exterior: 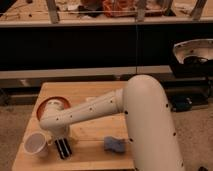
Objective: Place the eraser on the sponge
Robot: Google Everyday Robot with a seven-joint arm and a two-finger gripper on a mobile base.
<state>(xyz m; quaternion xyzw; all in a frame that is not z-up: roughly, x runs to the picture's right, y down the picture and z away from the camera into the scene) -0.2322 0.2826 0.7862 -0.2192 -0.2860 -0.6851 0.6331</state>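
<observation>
The blue sponge (116, 145) lies on the wooden table (95, 92) near its front edge, right of centre. A black block with a thin light stripe along it, the eraser (63, 148), shows at the front left, between the white cup and the sponge. My gripper (61, 140) hangs from the white arm directly over that block, at its top end. I cannot tell whether it holds the eraser or whether the eraser rests on the table. About a hand's width of wood separates the eraser from the sponge.
A white cup (36, 143) stands just left of the eraser. An orange bowl (51, 106) sits behind it, partly covered by the arm. My white arm (145, 120) crosses the table from the right. Dark shelving runs along the back.
</observation>
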